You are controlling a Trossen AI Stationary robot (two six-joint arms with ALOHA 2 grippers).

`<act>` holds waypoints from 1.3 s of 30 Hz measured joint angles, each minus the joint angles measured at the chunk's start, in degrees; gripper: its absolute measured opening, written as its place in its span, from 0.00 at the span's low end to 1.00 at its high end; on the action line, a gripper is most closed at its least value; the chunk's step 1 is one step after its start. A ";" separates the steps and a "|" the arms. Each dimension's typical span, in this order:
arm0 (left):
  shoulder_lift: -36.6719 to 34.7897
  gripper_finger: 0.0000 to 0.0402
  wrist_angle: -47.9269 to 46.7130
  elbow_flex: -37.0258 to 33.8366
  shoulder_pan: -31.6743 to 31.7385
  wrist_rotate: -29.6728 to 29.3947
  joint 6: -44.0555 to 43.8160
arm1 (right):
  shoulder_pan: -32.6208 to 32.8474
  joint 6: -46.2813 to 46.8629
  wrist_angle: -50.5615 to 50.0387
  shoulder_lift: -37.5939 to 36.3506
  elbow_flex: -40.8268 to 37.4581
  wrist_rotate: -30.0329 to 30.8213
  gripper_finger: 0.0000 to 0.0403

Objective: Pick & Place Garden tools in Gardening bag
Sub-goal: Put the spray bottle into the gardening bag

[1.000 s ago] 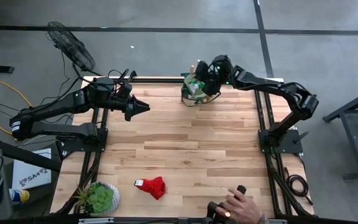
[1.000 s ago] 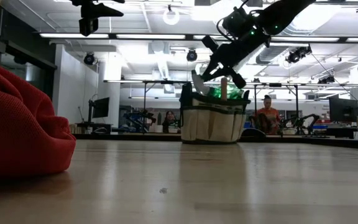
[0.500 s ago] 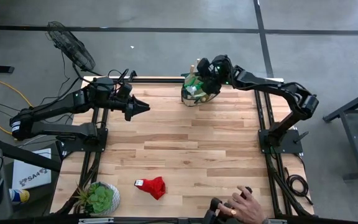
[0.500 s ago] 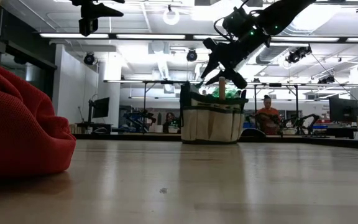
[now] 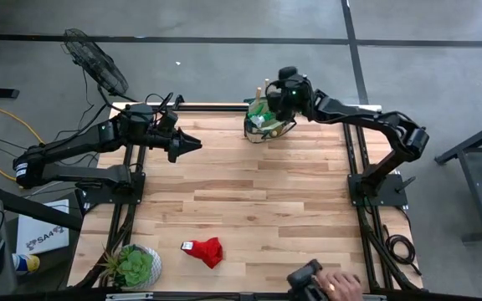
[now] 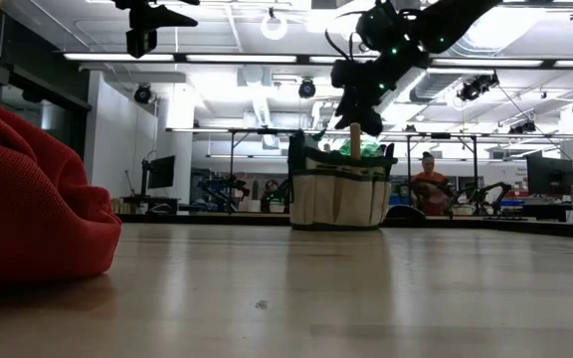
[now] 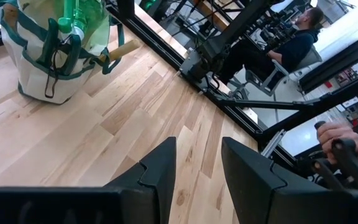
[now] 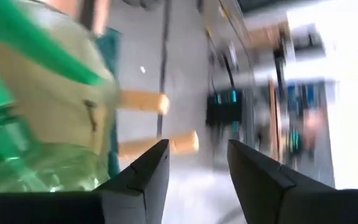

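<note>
R gripper (image 5: 273, 102) is over the gardening bag (image 5: 261, 124) at the far edge of the table (image 5: 249, 188). Fingers (image 8: 143, 180) are apart w/ nothing between them, so it's empty on my end. Low view puts it just above the bag rim, not touching. Bag sits upright; green spray bottle (image 7: 82, 17) and wooden tool handles (image 8: 143, 101) stick out the top, one handle (image 6: 355, 138) standing straight up under the gripper. R arm runs back to its mount on the right side of the table.

L gripper (image 5: 192, 144) hovers above the table left of the bag, well apart from it, fingers (image 7: 157, 172) parted, holding nothing.

Red glove (image 5: 206, 250) lies on the near part of the table, far from both grippers. Potted plant (image 5: 135, 266) sits at the near left corner. A person's hand (image 5: 339, 286) is on a controller at the near right edge.
</note>
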 joint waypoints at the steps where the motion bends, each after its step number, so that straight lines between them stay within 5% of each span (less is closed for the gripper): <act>1: 0.00 0.32 0.00 0.00 0.01 0.01 0.00 | 0.28 3.30 0.08 0.00 0.00 2.76 0.38; 9: 0.00 0.32 0.00 0.00 0.00 0.01 1.06 | 1.80 38.47 -2.07 -1.66 0.00 20.78 0.30; 17: -0.02 0.32 0.00 0.00 0.01 -1.43 1.86 | 2.13 73.07 -14.07 -5.95 0.00 11.78 0.10; 22: -0.02 0.32 0.00 0.00 0.00 -2.34 3.32 | 1.80 81.14 -21.32 -5.89 0.00 7.13 0.01; 39: -0.02 0.32 -1.73 0.00 0.01 -2.63 5.84 | -2.40 92.03 -27.42 -5.29 0.00 -2.57 0.01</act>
